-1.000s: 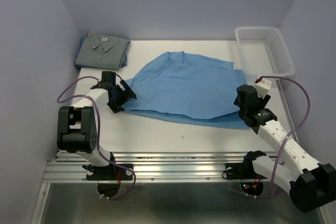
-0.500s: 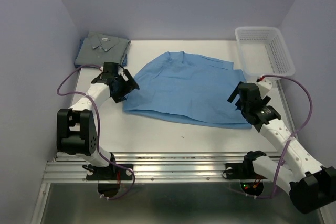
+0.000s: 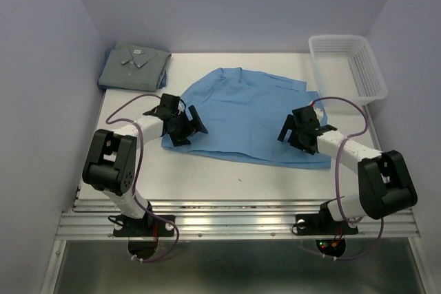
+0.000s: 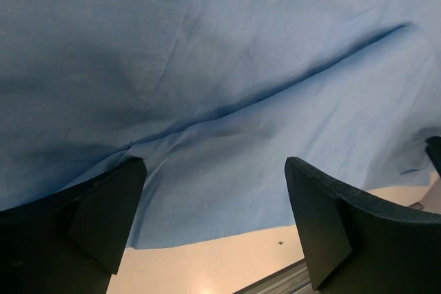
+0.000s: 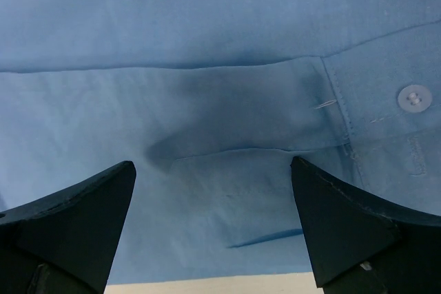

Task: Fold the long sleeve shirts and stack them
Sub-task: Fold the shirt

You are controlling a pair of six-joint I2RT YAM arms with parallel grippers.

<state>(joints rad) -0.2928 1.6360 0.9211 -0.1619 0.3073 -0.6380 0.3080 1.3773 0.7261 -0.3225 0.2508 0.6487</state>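
- The fingers of the left gripper (image 3: 189,129) and of the right gripper (image 3: 290,127) are held wide apart, nothing clamped, over the sky-blue shirt (image 3: 241,111).
- Three shirts are counted: the sky-blue shirt is spread mid-table, and, on top of a darker blue one, the grey-blue shirt (image 3: 134,68) is folded far left.
- Its one white neck label (image 3: 137,51) cannot be read.

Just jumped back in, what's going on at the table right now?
Both arms are working the light sky-blue shirt, spread partly folded mid-table. The left gripper and right gripper hang open over its left and right sides, holding nothing. The grey-blue shirt already lies folded at the far left corner.
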